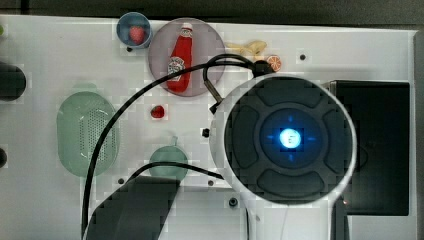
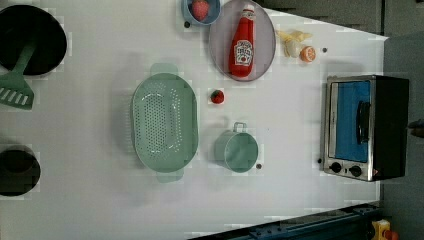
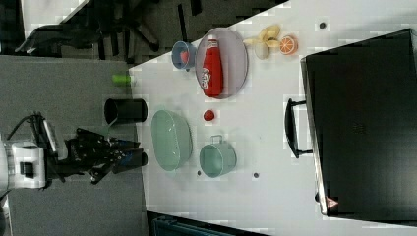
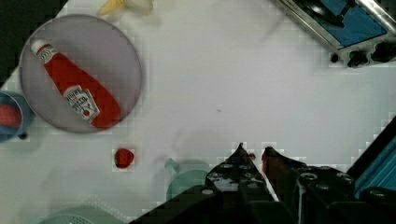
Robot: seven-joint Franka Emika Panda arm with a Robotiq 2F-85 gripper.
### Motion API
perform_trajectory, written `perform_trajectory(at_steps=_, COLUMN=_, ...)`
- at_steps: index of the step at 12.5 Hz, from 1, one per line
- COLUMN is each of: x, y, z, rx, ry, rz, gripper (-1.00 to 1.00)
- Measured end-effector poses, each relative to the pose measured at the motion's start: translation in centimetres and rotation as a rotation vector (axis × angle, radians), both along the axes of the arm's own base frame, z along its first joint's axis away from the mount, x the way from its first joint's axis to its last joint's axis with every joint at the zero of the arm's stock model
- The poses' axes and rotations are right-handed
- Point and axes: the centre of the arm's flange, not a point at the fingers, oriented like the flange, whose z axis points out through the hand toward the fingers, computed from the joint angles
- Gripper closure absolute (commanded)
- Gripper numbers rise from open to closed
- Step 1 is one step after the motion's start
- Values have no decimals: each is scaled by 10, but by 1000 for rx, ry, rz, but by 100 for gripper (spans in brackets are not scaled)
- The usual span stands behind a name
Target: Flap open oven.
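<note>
The oven (image 2: 365, 127) is seen at the left view's right side, standing on the white table (image 2: 290, 200) near its edge. It is a big box. Its top is black and its frame is shiny silver metal. Its door is made of blue glass, and a dark bar handle (image 2: 363, 122) is fixed across the glass. The door is shut flat against the frame. Two black knobs (image 2: 345, 169) are set in a row at one end of the front, below the glass in the left view. In the right view the oven's black top (image 3: 364, 123) is seen, with the handle sticking out toward the middle of the table.

The gripper (image 4: 252, 151) is seen in the wrist view with its two black fingertips brought close together, with just a thin gap left between them. Nothing is held between them. It is kept well apart from the oven, above the bare table. In the right view the gripper (image 3: 135, 150) is seen high up, far from the oven.

A ketchup bottle (image 2: 243, 42) is laid on a grey plate (image 2: 220, 45). A green strainer (image 2: 165, 122) and a green cup (image 2: 237, 149) are placed in the middle of the table. A small red strawberry (image 2: 217, 96) lies between the plate and the cup.
</note>
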Motion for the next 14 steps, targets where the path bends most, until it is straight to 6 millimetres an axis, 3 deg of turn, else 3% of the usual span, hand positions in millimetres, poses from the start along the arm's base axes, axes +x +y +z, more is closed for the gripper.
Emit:
perform_trajectory(at_steps=3, x=-3, y=-14, z=-21, rx=14, ry=46, rz=5, gripper=65)
perform_trajectory(at_steps=8, x=-11, y=-67, z=-57, rx=53, ry=84, rz=223, gripper=65)
perform_trajectory(at_steps=11, x=-17, y=-117, z=-82, rx=75, ry=51, rz=413, gripper=65)
perform_trajectory(at_steps=14, x=-24, y=-185, z=-111, rx=61, ry=-7, rz=528, gripper=65)
